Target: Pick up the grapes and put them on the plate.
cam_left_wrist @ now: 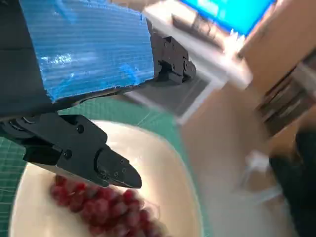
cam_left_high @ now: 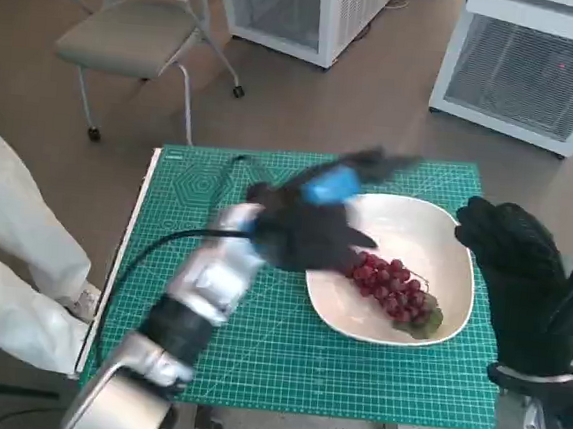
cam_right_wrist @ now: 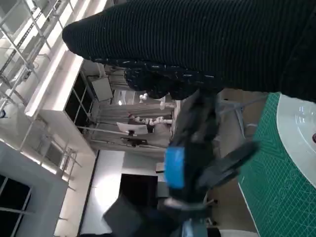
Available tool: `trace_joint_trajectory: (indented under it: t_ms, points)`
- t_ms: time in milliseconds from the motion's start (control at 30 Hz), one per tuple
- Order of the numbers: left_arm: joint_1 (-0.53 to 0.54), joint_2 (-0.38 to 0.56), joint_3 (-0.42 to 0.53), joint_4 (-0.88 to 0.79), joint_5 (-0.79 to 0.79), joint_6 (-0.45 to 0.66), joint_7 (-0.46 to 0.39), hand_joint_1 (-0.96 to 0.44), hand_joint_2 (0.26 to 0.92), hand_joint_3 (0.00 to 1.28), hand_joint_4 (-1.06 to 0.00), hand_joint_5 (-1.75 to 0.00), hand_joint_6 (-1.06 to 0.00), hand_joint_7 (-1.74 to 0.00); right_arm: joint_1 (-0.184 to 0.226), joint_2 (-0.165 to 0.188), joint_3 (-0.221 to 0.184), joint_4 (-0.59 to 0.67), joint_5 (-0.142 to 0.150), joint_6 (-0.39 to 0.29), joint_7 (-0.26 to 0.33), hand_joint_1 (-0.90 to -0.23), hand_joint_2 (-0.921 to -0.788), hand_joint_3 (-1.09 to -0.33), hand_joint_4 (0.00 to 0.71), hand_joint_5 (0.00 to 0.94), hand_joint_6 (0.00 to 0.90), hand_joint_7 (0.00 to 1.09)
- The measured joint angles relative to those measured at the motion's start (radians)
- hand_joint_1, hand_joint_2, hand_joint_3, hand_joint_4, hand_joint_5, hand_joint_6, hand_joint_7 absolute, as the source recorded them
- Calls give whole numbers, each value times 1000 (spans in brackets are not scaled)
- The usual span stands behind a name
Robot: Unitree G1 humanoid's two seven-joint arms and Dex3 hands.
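With the grapes (cam_left_high: 393, 289) already lying on the plate (cam_left_high: 416, 228), the left robot hand (cam_left_high: 311, 222), fingers spread and empty, should lift straight away without nudging them.

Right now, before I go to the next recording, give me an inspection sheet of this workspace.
Surface: green cutting mat covers the small table.
Job's things: red grapes lie on the white plate.
Clutter: nothing seen.
Hands: left hand, motion-blurred, over the plate's edge with fingers apart, holding nothing; right hand raised beside the plate, holding nothing.
Cables: black cable runs along the left forearm over the mat.
Surroundings: chair, white cabinets, a person's white-clad legs at the table's left.
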Motion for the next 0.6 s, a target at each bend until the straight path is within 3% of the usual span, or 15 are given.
trace_joint_trajectory:
  t_ms: [200,433,600]
  points:
    - [120,-4,141,-30,-196,-93,-15,-264,881,18,-111,-17,-284,-25,0,0,4,0,0,1,2,-375,-921,-633,436,727,222,982]
    - [187,-2,182,-34,-253,-107,-24,-243,892,12,-114,-7,-263,-13,-1,1,11,0,0,1,4,-376,-921,-634,434,730,221,984]
    - [291,0,248,-145,-381,-113,-88,-201,900,9,-103,-2,-216,-3,-15,3,19,8,1,0,15,-375,-921,-635,432,730,220,985]
